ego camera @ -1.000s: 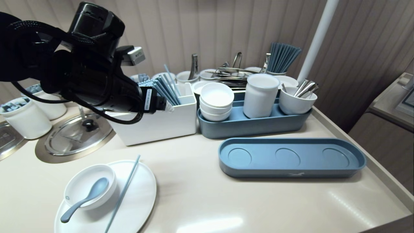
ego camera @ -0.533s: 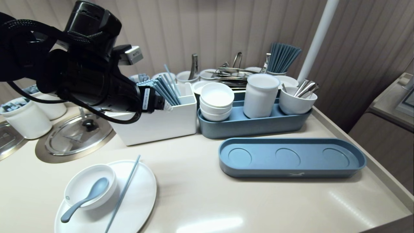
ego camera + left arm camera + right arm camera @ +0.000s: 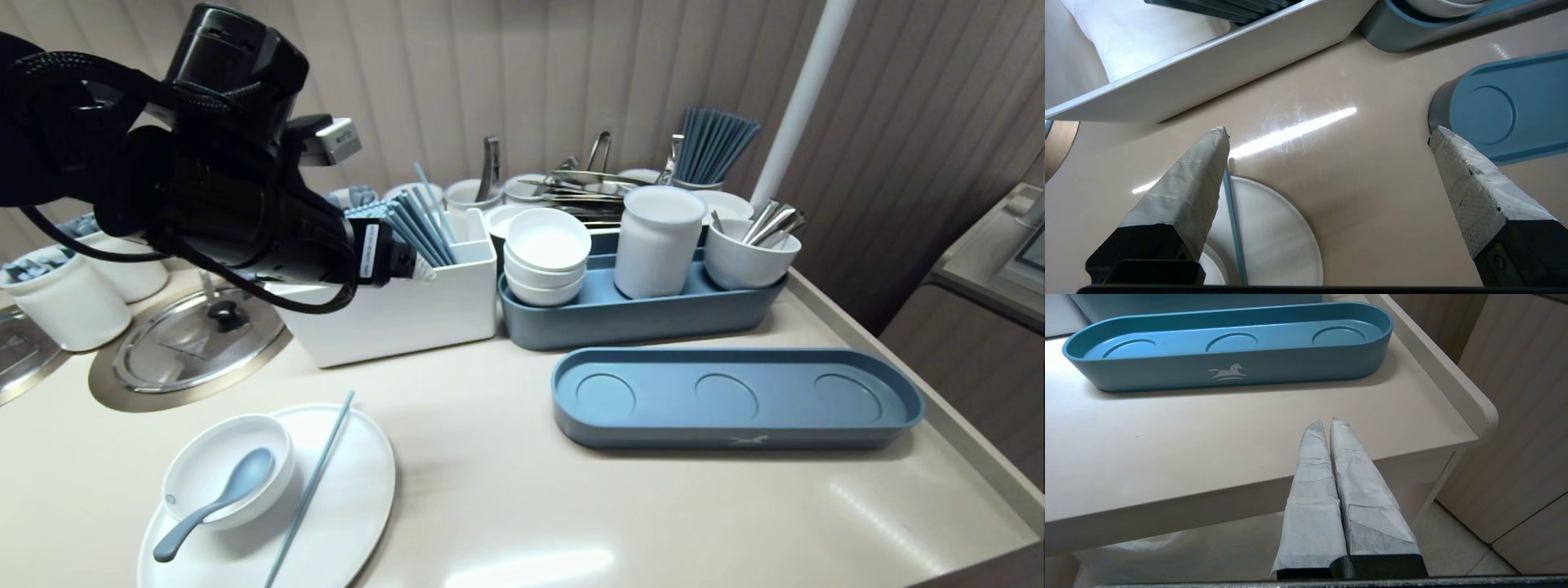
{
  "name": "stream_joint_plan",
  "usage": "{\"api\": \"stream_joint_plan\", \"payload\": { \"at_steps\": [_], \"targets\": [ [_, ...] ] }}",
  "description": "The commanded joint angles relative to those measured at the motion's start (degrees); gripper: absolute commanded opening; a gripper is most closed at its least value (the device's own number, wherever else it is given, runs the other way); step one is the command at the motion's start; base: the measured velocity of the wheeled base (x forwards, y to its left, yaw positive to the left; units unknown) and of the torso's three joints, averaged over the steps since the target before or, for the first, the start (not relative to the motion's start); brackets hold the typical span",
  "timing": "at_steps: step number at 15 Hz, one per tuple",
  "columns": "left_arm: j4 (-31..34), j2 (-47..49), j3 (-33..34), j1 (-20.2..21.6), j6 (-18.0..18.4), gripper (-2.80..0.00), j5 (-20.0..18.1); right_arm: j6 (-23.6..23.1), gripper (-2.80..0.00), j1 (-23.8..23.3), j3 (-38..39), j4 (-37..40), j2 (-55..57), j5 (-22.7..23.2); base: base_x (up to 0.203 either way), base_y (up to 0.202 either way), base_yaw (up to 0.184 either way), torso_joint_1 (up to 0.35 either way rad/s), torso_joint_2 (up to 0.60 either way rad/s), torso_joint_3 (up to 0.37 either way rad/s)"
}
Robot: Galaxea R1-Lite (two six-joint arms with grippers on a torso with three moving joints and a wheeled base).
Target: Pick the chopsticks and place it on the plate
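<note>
My left gripper hangs open and empty above the beige counter, just in front of a white box that holds blue chopsticks. Its black arm fills the upper left of the head view. Below it lies a white plate with one blue chopstick across it. On that plate also stands a white bowl with a blue spoon in it. My right gripper is shut on nothing, low by the counter's front right corner, near an empty blue tray.
A second blue tray behind the empty one holds stacked bowls, a white cup and a cup of metal spoons. A round metal lid, white jars, tongs and a white pole stand behind.
</note>
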Motion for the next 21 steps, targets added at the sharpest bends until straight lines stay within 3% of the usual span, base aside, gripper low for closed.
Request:
{"api": "stream_joint_plan", "payload": {
  "at_steps": [1, 21],
  "targets": [
    [0.16, 0.24, -0.14, 0.00, -0.10, 0.00, 0.12, 0.00, -2.80, 0.01, 0.02, -0.02, 0.06, 0.01, 0.000, 0.000, 0.000, 0.000, 0.00, 0.000],
    [-0.01, -0.29, 0.29, 0.00, -0.45, 0.00, 0.29, 0.00, -2.80, 0.01, 0.02, -0.02, 0.05, 0.01, 0.000, 0.000, 0.000, 0.000, 0.00, 0.000]
  ]
}}
